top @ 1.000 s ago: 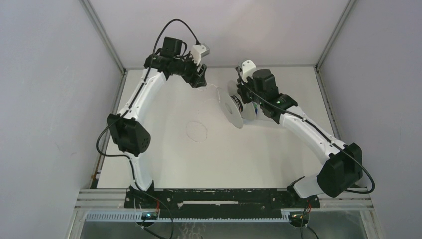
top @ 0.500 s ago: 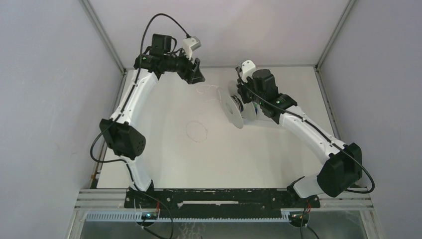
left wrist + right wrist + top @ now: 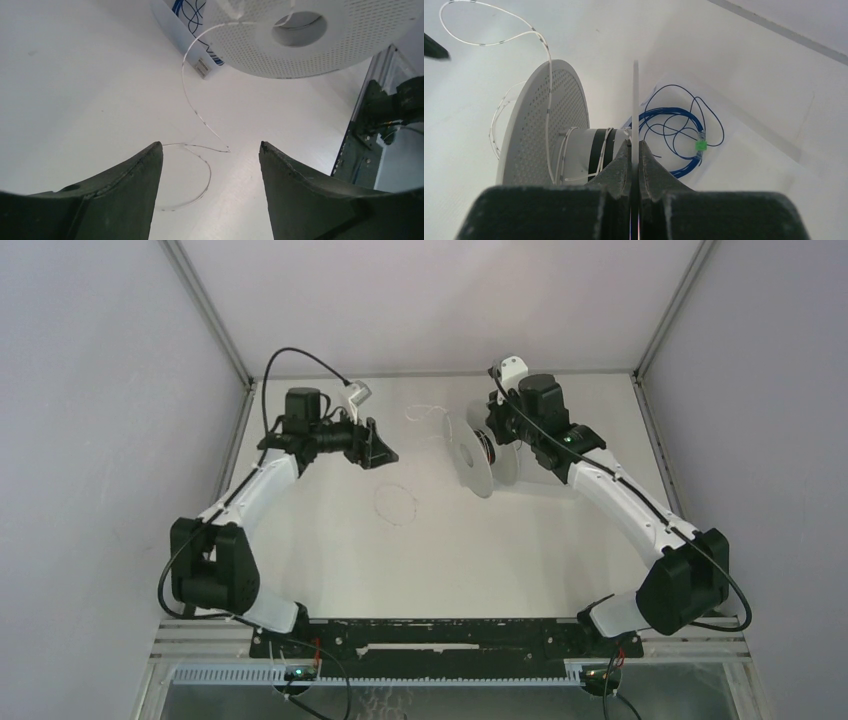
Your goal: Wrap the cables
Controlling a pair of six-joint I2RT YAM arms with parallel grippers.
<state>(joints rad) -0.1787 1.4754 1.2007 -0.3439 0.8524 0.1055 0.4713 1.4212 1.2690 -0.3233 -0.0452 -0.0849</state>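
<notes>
1. A white table (image 3: pixel 330 560) stands boxed in by pale grey walls, and both arms reach toward its far end.
2. The left gripper (image 3: pixel 210 147) hangs over the far left of the table with its jaws spread wide, clear of the surface.
3. In the left wrist view the cable (image 3: pixel 185 85), a hair-thin pale strand, lies curled on the table past that gap. From there it rises to the spool (image 3: pixel 320 45).
4. The right gripper (image 3: pixel 634 150) is pinched tight on the rim of the spool's thin flange. It holds the spool (image 3: pixel 544 125) with its flanges upright.
5. A few turns of cable sit on the hub between the flanges. A free length (image 3: pixel 494 42) arcs over the perforated flange toward the left.
6. A coil of blue wire (image 3: pixel 674 125) lies on the table just beyond the spool.
7. From above, a faint loop (image 3: pixel 395 503) of strand lies mid-table. It is near the left gripper (image 3: pixel 385 452), on the side toward the bases, and apart from the spool (image 3: pixel 470 455).
</notes>
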